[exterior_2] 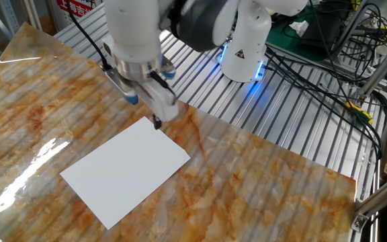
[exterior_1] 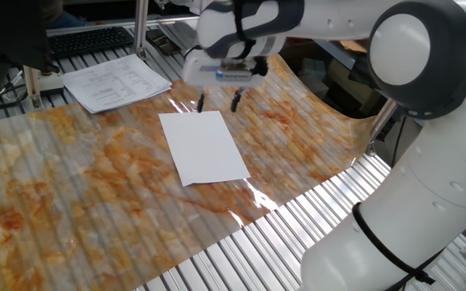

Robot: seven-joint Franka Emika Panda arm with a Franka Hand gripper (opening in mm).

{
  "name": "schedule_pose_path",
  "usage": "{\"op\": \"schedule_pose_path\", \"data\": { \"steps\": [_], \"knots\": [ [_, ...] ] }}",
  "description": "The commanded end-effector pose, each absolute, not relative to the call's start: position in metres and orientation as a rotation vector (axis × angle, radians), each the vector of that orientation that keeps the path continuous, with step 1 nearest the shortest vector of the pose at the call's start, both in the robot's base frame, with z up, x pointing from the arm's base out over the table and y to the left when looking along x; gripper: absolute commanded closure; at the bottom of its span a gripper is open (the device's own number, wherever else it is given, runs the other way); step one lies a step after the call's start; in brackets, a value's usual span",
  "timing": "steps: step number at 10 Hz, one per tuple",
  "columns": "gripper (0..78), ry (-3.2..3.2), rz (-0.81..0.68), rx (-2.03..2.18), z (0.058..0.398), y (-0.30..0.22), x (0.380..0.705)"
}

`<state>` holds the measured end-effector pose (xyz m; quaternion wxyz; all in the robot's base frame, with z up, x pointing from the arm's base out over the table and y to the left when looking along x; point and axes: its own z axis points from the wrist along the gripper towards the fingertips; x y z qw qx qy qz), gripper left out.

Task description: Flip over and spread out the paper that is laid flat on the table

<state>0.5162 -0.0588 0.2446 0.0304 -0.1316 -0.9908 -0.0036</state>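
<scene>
The paper [exterior_1: 205,147] [exterior_2: 126,171] is a blank-faced white sheet lying flat on the marbled orange-and-grey table [exterior_1: 71,178] [exterior_2: 261,181]. My gripper [exterior_1: 218,103] [exterior_2: 144,111] hovers high above the sheet and points down. Its two dark fingertips are spread apart and open, with nothing between them. Neither touches the paper. The gripper looks slightly motion-blurred.
A stack of printed pages [exterior_1: 116,81] lies at the back left beside a keyboard [exterior_1: 87,40]. The marbled sheet curls up at the back right [exterior_1: 330,97]. Bare metal slats [exterior_1: 281,234] border it. The robot base [exterior_2: 244,47] and cables [exterior_2: 314,60] are behind.
</scene>
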Motion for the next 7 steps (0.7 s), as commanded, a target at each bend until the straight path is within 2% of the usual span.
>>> {"op": "schedule_pose_path", "data": {
  "steps": [1, 7],
  "knots": [
    [0.1, -3.082, 0.034, -0.245, 0.2297, -0.0333, 0.5145],
    [0.1, -3.098, 0.022, -0.151, 0.2256, -0.0322, 0.5162]
  ]
}}
